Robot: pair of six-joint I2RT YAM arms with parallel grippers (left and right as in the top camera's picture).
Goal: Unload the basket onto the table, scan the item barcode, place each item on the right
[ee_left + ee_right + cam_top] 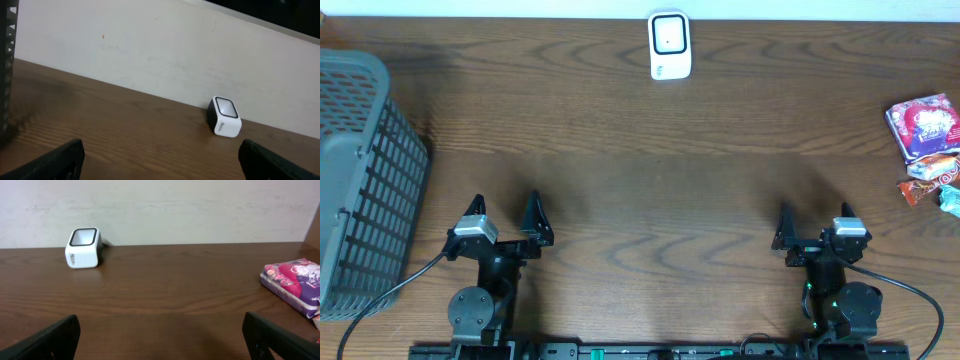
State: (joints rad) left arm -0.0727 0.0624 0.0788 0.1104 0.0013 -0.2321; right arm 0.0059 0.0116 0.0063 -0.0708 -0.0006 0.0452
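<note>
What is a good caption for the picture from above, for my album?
Left gripper and right gripper, both open, face a white scanner across the table.

Hands: two, left hand [505,208] and right hand [815,218], two fingers each.
One white scanner [670,45], far ahead, between both hands.
One grey basket [360,180], just left of left hand.
One pink-purple packet [923,124], ahead and right of right hand.
small wrapped sweets [932,168]: at least three beside that packet, exact count unclear at frame edge.
One desk [650,190].
</note>
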